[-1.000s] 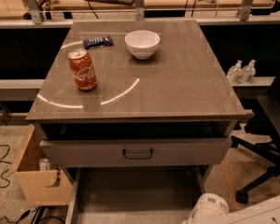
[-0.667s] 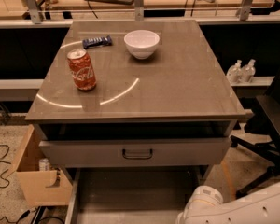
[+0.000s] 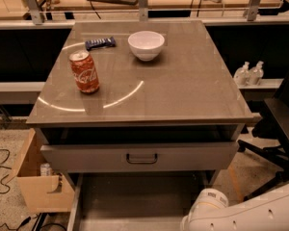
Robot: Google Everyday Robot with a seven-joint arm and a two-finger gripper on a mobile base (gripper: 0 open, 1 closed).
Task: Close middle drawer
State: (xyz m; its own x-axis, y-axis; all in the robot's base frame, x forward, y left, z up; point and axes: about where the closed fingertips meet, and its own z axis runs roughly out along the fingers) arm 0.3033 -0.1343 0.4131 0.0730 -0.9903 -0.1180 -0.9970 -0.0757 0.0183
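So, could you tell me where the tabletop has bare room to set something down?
The right half of the tabletop, right of the bowl, is bare, as is the front edge. The left side is crowded: can, snack bar. The claw is out of view; the arm sits lower right.
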